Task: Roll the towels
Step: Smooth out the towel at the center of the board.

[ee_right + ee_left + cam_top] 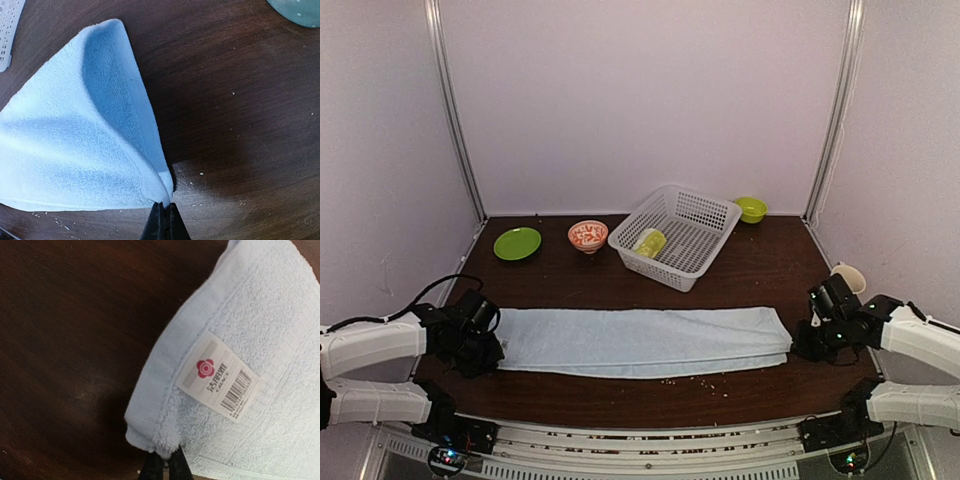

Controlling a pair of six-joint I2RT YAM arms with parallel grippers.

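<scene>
The pale blue towel [640, 340] lies folded into a long strip across the front of the dark wooden table. My left gripper [485, 350] is shut on its left end corner; the left wrist view shows the towel [260, 340] with a white label [220, 375] and the fingers [150, 471] pinching the corner. My right gripper [802, 345] is shut on the right end corner; the right wrist view shows the towel [75, 150] lifted at the pinched corner between the fingertips [174, 220]. The lime-green towel [650, 242] sits rolled inside the basket.
A white mesh basket [705, 215] stands tilted at the back centre. A green plate [517, 243] and a red patterned bowl [587, 236] stand at the back left, a small green bowl [751, 208] at the back right. A pale cup [850, 277] stands by the right wall.
</scene>
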